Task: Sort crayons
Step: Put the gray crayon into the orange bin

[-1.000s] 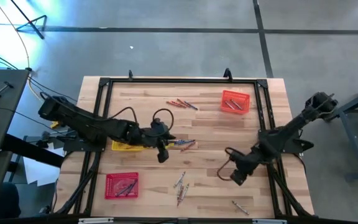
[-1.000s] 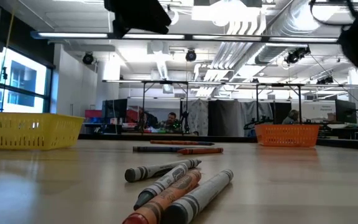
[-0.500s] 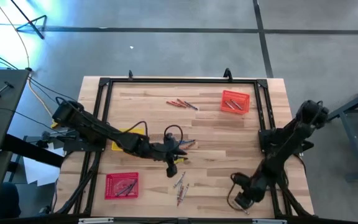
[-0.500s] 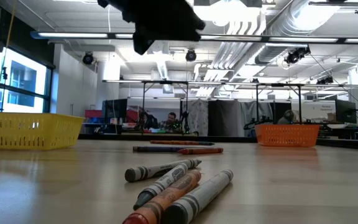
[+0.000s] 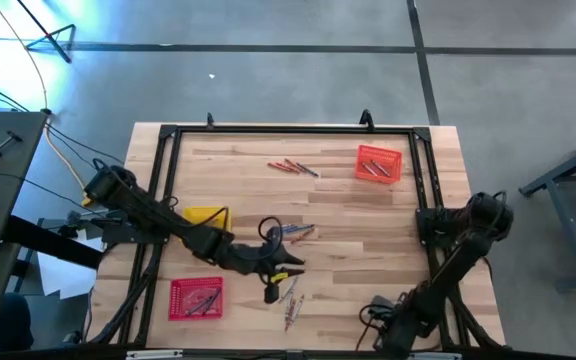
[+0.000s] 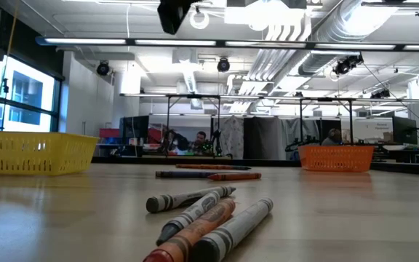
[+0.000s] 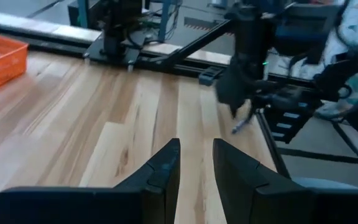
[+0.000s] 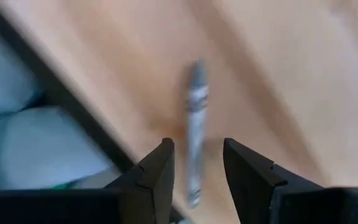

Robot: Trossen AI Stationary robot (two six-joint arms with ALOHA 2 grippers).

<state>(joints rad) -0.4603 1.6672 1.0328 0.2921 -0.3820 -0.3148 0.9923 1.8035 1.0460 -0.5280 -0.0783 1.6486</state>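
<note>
High view first: I take the yellow tray (image 5: 206, 216) as my marker, a small square basket of latticed plastic. A red tray (image 5: 196, 297) sits just toward the near edge from it, with a few sticks inside. An orange tray (image 5: 378, 163), far across the table (image 5: 368, 220) from the yellow one, also holds some. So the sorting looks partly done, I'd judge, with plenty left loose.

What's loose: a cluster of crayons (image 5: 290, 302) lies to the right of the red tray, toward the table's middle. Another bunch (image 5: 296, 231) rests to the yellow tray's right. A third row (image 5: 293, 167) lies between the yellow and orange trays, nearer the far edge. In the low view the near crayons (image 6: 206, 218) are round, paper-wrapped sticks with blunt cone tips, grey, orange and greenish, lying side by side on pale, smooth wood grain.

The left gripper (image 5: 271, 291) hangs beside the near cluster, its dark fingers (image 7: 162, 174) a small gap apart with nothing between them. The right gripper (image 8: 196, 171) is at the table's near right corner, far from the yellow tray. Its fingers stand open astride a lone grey crayon (image 8: 196, 118) that lies on the wood, not yet pinched.
</note>
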